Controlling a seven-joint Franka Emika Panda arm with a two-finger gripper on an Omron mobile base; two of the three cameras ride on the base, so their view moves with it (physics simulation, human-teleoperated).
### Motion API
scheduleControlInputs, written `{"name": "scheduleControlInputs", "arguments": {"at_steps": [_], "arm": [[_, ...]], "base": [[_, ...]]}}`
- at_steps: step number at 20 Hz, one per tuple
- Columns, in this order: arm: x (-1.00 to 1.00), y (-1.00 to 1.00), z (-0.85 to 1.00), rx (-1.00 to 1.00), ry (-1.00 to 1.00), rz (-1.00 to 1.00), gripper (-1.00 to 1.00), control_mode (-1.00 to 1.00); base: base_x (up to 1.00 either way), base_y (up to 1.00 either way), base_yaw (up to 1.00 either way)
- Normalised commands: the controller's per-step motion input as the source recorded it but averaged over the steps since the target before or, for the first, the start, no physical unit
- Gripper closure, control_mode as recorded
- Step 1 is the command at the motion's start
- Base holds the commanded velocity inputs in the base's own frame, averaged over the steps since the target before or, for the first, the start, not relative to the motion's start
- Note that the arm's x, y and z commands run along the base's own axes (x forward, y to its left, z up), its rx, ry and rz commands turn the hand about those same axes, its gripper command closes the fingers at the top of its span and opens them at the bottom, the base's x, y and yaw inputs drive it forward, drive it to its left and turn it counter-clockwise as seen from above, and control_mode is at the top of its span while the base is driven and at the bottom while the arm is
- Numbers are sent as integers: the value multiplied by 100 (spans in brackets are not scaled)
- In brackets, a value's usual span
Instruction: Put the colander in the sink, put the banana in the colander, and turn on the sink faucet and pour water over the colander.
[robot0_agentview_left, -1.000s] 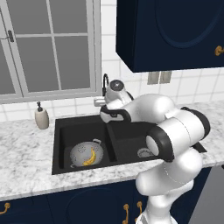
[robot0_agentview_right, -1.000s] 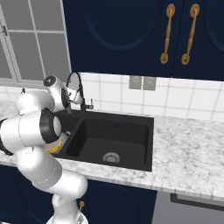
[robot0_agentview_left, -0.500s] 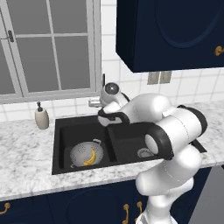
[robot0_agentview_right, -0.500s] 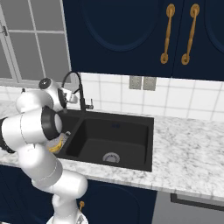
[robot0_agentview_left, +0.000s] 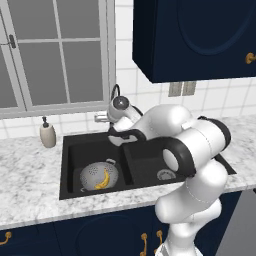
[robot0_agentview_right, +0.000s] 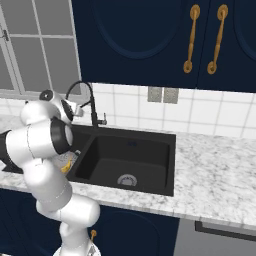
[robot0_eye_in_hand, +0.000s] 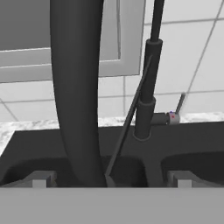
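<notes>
Now tool (robot0_eye_in_hand: 111, 180) beside the sink faucet (robot0_eye_in_hand: 146, 94).

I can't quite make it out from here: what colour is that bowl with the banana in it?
Silver-grey metal dotted with small holes; the colander shows best in the left base view.

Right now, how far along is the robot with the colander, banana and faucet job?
Done: the colander sits in the left basin of the sink, with the banana inside it. In hand: the gripper is up at the sink faucet, the spout passing between its fingertips. Left: turning the spout over to the left basin; no water stream is visible over the colander.
</notes>
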Motion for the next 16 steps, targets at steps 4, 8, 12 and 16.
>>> {"name": "scheduleControlInputs", "arguments": {"at_steps": [4,8,12,16], "arm": [[38,0,0,0,3,0,-100,-100],[40,0,0,0,7,0,-100,-100],[34,-1,-1,1,9,0,-100,-100],[30,-8,-7,0,11,0,-100,-100]], "base": [[0,0,0],[0,0,0],[0,0,0],[0,0,0]]}}
